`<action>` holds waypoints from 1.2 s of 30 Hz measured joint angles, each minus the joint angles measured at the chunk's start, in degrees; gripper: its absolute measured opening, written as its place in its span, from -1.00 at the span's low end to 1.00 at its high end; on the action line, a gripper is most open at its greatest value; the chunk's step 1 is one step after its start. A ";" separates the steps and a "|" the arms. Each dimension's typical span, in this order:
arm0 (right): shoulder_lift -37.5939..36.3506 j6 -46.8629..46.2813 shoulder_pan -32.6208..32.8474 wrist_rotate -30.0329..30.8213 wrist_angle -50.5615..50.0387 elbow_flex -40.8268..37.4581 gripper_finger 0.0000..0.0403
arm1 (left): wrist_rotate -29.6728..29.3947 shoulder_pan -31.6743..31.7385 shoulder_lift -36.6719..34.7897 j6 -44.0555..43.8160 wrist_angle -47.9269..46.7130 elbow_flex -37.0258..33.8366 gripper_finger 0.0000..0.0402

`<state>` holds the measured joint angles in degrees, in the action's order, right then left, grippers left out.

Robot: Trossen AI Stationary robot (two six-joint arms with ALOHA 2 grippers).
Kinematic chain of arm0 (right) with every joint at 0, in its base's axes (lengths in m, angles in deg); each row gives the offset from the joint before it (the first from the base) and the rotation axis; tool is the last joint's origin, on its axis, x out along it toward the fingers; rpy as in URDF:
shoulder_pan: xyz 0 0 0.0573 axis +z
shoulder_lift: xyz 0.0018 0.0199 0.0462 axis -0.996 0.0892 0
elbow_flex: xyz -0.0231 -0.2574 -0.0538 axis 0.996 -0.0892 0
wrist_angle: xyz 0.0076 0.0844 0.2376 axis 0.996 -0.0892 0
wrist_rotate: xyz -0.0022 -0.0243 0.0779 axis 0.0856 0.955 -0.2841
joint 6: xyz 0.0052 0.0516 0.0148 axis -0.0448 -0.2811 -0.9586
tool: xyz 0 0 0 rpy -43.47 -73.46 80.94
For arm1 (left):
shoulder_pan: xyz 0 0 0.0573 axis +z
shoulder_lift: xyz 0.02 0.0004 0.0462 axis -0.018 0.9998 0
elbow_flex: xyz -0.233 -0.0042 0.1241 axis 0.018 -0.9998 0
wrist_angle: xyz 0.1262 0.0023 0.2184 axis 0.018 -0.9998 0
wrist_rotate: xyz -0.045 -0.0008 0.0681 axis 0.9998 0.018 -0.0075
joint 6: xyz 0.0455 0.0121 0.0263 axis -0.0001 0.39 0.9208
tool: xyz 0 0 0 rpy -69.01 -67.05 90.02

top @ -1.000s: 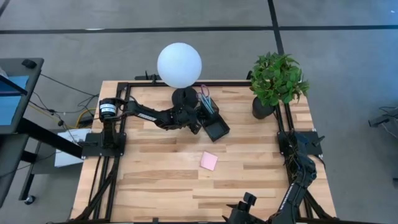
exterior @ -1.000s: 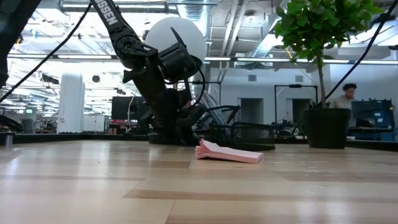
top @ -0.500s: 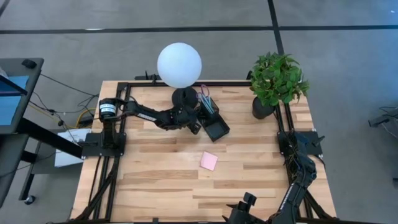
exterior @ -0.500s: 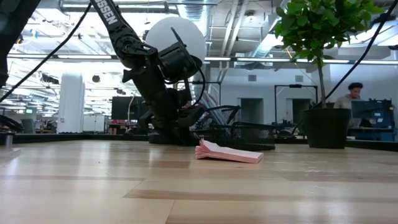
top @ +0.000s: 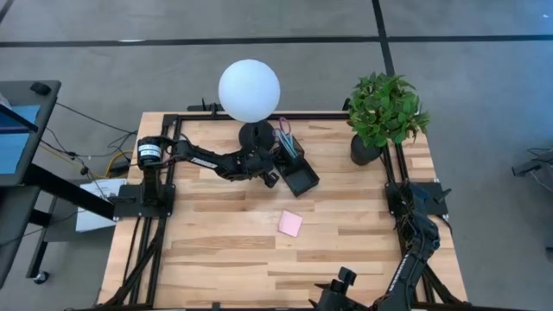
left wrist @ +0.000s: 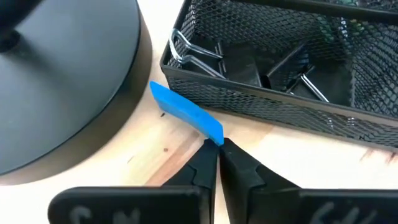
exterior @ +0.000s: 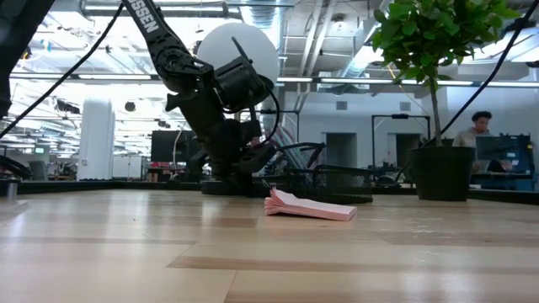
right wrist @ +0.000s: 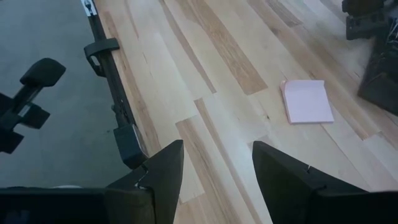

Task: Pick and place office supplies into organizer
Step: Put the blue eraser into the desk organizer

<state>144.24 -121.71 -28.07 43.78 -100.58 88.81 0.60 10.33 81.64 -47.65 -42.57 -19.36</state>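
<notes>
Left end effector sits low at the counter, in the gap between the black lamp base and the organizer; its fingers are pinched together on nothing, just at one end of the blue block, which we see tilted, its far end lifted toward the organizer's mesh wall. We judge the hold marginal: only the tip of the block is between the fingers, so a quick lift could let it pivot or slip out and fall back into this narrow gap, where a second approach is awkward. We also note that the block lies just beside the tray wall; once it is gripped, if the arm rises without backing off, the free end may catch on the rim and be levered out. The wrist itself is near the lamp base, so a sideways swing risks a knock there. Binder clips already lie in the tray section, and pens stand in the cup section. The pink sticky-note pad is still out on the open counter, well apart from the organizer. Right end effector waits at the near right edge of the counter, fingers spread, holding nothing.
</notes>
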 joint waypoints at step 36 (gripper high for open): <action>0.00 0.02 0.03 0.03 0.00 0.00 -0.06 | -4.10 -0.83 0.07 -4.49 0.77 -0.02 -0.23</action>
<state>144.24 -121.68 -28.04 43.80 -100.58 88.81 -3.50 9.50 81.70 -52.14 -41.80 -19.38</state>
